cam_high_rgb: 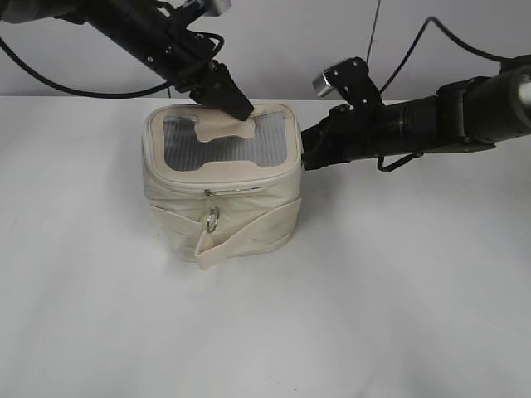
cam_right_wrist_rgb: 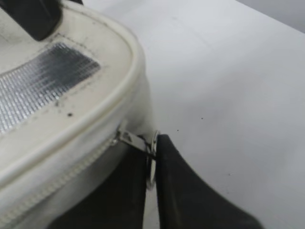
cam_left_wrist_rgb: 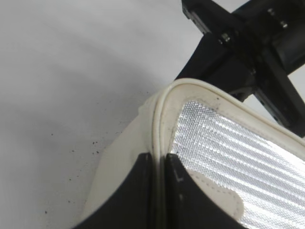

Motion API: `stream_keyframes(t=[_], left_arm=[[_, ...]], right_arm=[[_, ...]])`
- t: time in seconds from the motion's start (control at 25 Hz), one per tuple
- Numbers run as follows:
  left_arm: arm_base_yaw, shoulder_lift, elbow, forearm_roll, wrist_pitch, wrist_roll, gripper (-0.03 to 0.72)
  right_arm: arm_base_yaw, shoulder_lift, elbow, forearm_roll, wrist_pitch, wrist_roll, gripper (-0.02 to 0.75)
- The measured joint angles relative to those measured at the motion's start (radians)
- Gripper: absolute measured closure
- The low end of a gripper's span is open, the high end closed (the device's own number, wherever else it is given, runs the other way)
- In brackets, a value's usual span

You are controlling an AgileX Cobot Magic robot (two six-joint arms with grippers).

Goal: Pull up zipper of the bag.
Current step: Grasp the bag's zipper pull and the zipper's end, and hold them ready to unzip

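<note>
Bag [cam_high_rgb: 222, 186] position: back edge of the white surface [cam_high_rgb: 398, 298], a little left of centre, lid uppermost, strap wrapped round the body. At left, the left hand [cam_high_rgb: 241, 108] reaches down onto the far side of the lid; the left wrist view shows its fingers [cam_left_wrist_rgb: 178, 179] closed to a narrow slit on the raised lid rim, one finger outside the rim and one on the grey window [cam_left_wrist_rgb: 224, 148]. This grip acts as the anchor, so it should hold firm without crushing the rim. On the front face a second ring pull [cam_high_rgb: 212, 220] hangs free below the zipper [cam_high_rgb: 236, 190] and is not engaged. At right, the right hand [cam_right_wrist_rgb: 153, 164] sits at the bag's right side, with its jaws nearly together, pinching the silver ring [cam_right_wrist_rgb: 153, 157] that hangs from a metal slider [cam_right_wrist_rgb: 128, 139]. The slider rests at the corner where the zip track [cam_right_wrist_rgb: 57, 183] bends round the lid. To execute the pull well, draw the ring along the line of the track, not away from the bag, and follow the corner curve gradually. Keep tension steady; a sideways tug is likely to tilt the slider and jam the teeth, or to drag the light bag across the surface. How much of the track is already closed cannot be told from these views.
</note>
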Motion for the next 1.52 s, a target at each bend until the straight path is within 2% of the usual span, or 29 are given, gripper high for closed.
stream_keyframes(t=[0.12,0.24,0.36,0.72,0.92,1.04,1.16,1.28,1.4,1.52], left_arm=[[0.0,0.0,0.0,0.0,-0.002,0.0,0.644],[-0.001,0.0,0.0,0.0,-0.002,-0.006,0.644],[-0.001,0.0,0.0,0.0,-0.002,-0.02,0.644],[-0.001,0.0,0.0,0.001,-0.013,-0.08,0.644],[-0.007,0.0,0.0,0.003,-0.033,-0.168,0.645],[-0.008,0.0,0.0,-0.001,-0.044,-0.209,0.645],[-0.008,0.0,0.001,-0.007,-0.05,-0.236,0.645],[-0.008,0.0,0.005,-0.013,-0.056,-0.246,0.645],[-0.009,0.0,0.007,-0.013,-0.055,-0.25,0.645],[-0.008,0.0,0.007,-0.007,-0.046,-0.25,0.645]], right_arm=[[0.001,-0.001,-0.001,-0.106,0.0,0.148,0.716],[-0.001,-0.032,0.013,-0.256,-0.003,0.332,0.719],[-0.001,-0.102,0.064,-0.341,-0.034,0.428,0.72],[-0.001,-0.329,0.277,-0.421,-0.044,0.562,0.724],[0.013,-0.409,0.367,-0.476,0.026,0.666,0.725],[0.088,-0.414,0.384,-0.473,0.024,0.707,0.725],[0.224,-0.406,0.368,-0.418,-0.062,0.72,0.725],[0.348,-0.336,0.286,-0.364,-0.124,0.746,0.725],[0.424,-0.25,0.171,-0.378,-0.16,0.807,0.725],[0.447,-0.22,0.124,-0.456,-0.168,0.942,0.72]])
